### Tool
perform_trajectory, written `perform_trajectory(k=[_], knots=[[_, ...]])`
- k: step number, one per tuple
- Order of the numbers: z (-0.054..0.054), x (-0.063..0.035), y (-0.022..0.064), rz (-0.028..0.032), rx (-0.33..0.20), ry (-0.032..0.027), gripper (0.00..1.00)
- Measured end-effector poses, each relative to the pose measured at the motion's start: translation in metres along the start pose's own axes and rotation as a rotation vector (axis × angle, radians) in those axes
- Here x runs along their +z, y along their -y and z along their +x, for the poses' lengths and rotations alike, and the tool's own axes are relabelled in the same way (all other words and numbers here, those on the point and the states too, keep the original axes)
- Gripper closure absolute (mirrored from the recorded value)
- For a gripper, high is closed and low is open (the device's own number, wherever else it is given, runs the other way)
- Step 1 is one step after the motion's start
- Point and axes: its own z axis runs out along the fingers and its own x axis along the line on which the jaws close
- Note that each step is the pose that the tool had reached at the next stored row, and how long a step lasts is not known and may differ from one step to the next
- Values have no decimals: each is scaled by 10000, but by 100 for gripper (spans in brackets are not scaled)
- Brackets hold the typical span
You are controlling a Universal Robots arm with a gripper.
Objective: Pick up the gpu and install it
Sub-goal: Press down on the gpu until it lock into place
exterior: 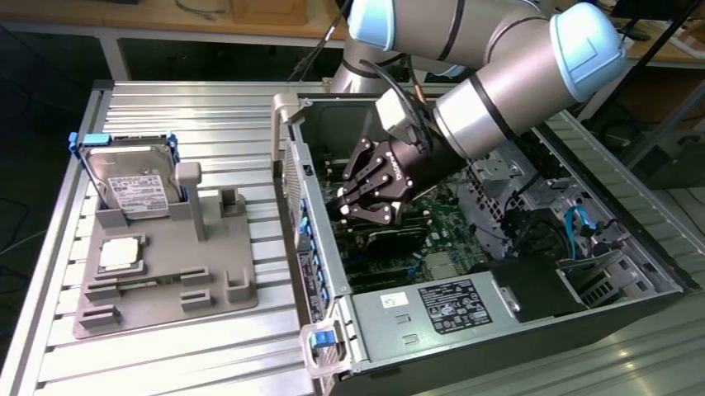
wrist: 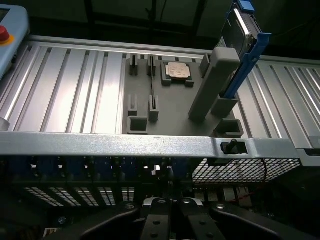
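gpu (exterior: 388, 239): a dark flat card lying low inside the open computer case (exterior: 289, 165), right under the pincer tips and over the green motherboard (exterior: 441, 223). From where I stand it looks to be at its slot, but I cannot tell whether it is fully seated.
pincer (exterior: 369, 213): clenched, fingers drawn together and pointing down onto the card. I cannot tell whether they pinch its top edge or only bear on it.
arm (exterior: 518, 91): reaches in over the case's open side, its wrist close to the inner wall.
motherboard area: crowded, with a blue cable (exterior: 575, 227) and dark wiring off to the exterior view's right, and the power supply (exterior: 441, 305) near the case's front.
grey fixture (exterior: 165, 309): sits on the desk (exterior: 198, 107) beside the case, well apart from the pincer. It carries the hard drive (exterior: 132, 186) upright in its blue frame and the small silver chip (exterior: 119, 254) flat. One pair of its narrow slots holds a thin memory stick; the others look empty.
risk, tilt: if the card goes in off-square, its edge could jam at the slot, and force from above could strain the board.
risk, bracket: the metal end could catch on the rear wall of the case if it is not lined up.
risk, clearance: the wrist sits tight to the case wall, so a sideways shift could knock the frame.
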Motion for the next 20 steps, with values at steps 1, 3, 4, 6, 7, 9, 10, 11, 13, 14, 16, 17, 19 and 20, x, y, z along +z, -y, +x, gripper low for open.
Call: perform_trajectory(k=[1,3,4,6,7,9,10,11,13,14,16,17,19,20], knots=[[7,-1,-1,-1,-4,6,89],[25,-2,-2,0,-18,25,89],[26,-2,-2,0,-18,26,89],[26,-2,-2,-1,-18,26,89],[26,-2,-1,-1,-19,26,89],[27,-3,-1,-11,-19,26,89],[32,-4,0,-26,-26,36,89],[41,-6,1,-51,-51,74,89],[54,-8,1,-89,-82,121,89],[63,-9,1,-103,-94,139,89],[86,-11,0,-122,-109,163,89],[103,-13,-1,-128,-126,185,89],[114,-14,-2,-134,-139,204,89],[114,-15,-1,-141,-138,205,89]])
